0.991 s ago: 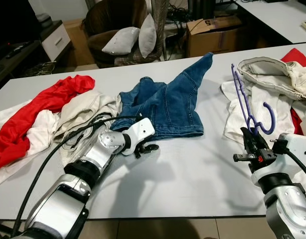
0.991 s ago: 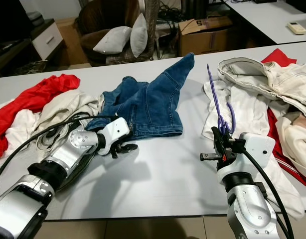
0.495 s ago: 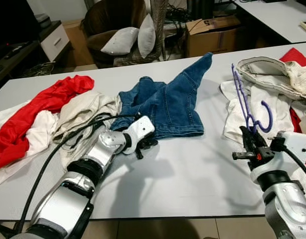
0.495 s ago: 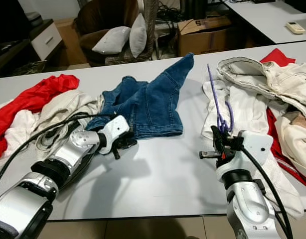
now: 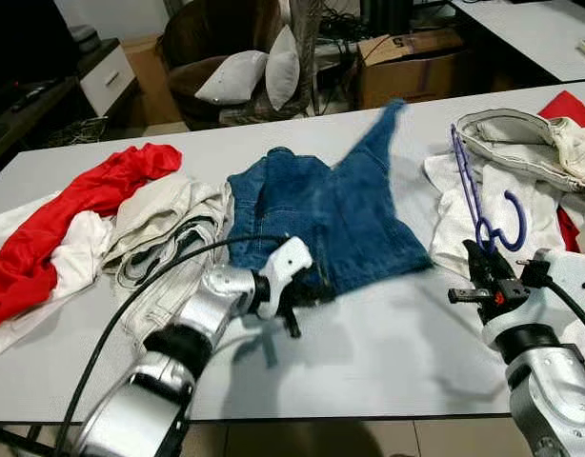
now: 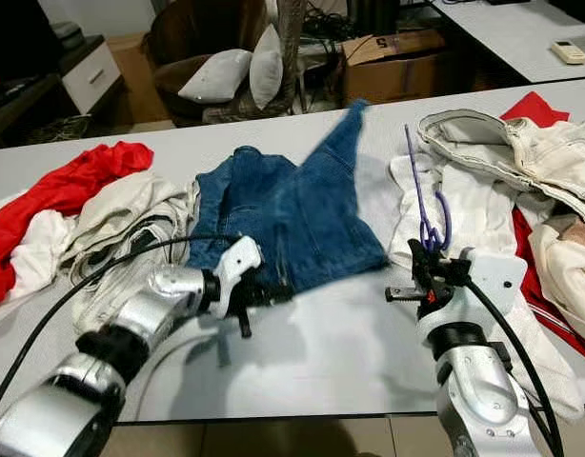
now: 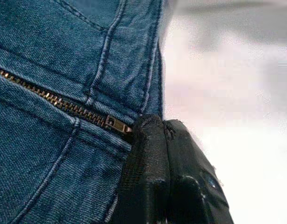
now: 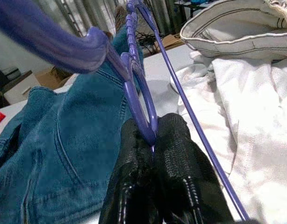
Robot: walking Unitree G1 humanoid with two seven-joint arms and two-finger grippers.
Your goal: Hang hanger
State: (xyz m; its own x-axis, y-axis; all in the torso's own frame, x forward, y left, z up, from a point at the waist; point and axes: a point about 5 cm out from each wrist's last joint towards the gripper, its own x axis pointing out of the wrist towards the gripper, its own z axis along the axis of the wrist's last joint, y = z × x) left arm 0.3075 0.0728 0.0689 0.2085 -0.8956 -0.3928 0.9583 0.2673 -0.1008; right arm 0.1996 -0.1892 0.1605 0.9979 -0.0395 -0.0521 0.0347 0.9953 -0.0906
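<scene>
A blue denim garment (image 5: 331,214) lies on the grey table (image 5: 388,352), blurred with motion. My left gripper (image 5: 307,290) is shut on its near edge, beside the brass zipper (image 7: 64,106). My right gripper (image 5: 478,262) is shut on a purple hanger (image 5: 472,190), which it holds upright above the table at the right. In the right wrist view the black fingers (image 8: 176,140) pinch the hanger (image 8: 139,100) near its hook.
Red and cream clothes (image 5: 83,209) are heaped at the table's left. White and beige garments (image 5: 531,152) are piled at the right. Behind the table stand a chair with cushions (image 5: 245,67) and a cardboard box (image 5: 412,62).
My left gripper has taken hold of the denim and pulled it toward me and to the right; the cloth has shifted and spread. The right gripper stays put with the hanger.
</scene>
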